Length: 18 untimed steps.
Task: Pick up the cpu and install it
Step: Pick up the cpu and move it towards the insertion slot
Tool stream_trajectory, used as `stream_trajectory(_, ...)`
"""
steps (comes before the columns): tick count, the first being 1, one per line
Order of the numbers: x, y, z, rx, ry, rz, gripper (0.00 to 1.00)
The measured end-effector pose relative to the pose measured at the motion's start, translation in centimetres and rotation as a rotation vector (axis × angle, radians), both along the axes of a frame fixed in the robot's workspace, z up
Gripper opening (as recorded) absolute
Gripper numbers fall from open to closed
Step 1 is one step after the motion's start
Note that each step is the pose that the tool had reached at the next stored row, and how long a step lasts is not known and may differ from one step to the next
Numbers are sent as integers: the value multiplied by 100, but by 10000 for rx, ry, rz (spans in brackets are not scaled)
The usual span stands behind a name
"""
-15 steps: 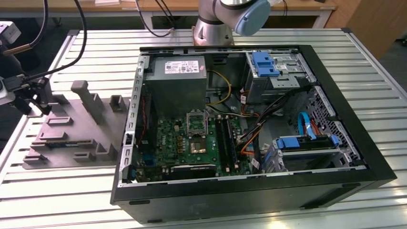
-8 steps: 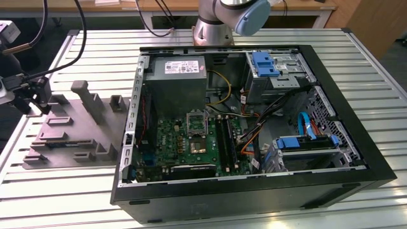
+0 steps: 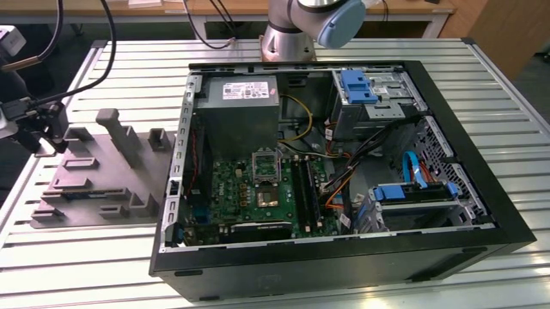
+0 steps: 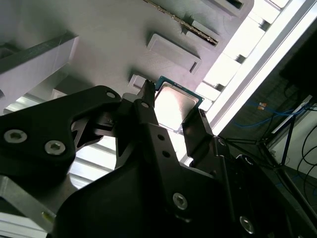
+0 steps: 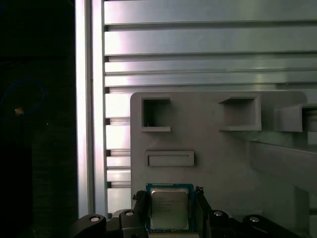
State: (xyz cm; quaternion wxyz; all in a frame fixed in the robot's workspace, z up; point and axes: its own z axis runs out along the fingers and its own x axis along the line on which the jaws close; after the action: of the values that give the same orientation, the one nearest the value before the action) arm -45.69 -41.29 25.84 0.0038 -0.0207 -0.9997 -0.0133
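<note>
The gripper (image 5: pixel 169 193) had its two black fingers (image 5: pixel 139 201) drawn in narrow, one against each of two opposite edges of the cpu (image 5: pixel 169 209). The chip was clamped between their tips, with its silvery top and thin green rim in sight in both wrist views. Whether it still touched the surface under it could not be told. Behind it lay the grey fixture tray (image 3: pixel 94 187), moulded with pockets and raised blocks, on the slatted aluminium table (image 3: pixel 86 257). In the exterior view the gripper hung at ten o'clock from the tray's middle. The tray lay just beside the open computer case (image 3: pixel 344 267), at nine o'clock from it. The motherboard's dark socket (image 3: pixel 265 193) was well apart from the gripper.
</note>
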Motion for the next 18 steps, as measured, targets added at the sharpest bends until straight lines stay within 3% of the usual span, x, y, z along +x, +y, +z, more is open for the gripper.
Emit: stream_trajectory(18,0,0,40,3,1,0,47)
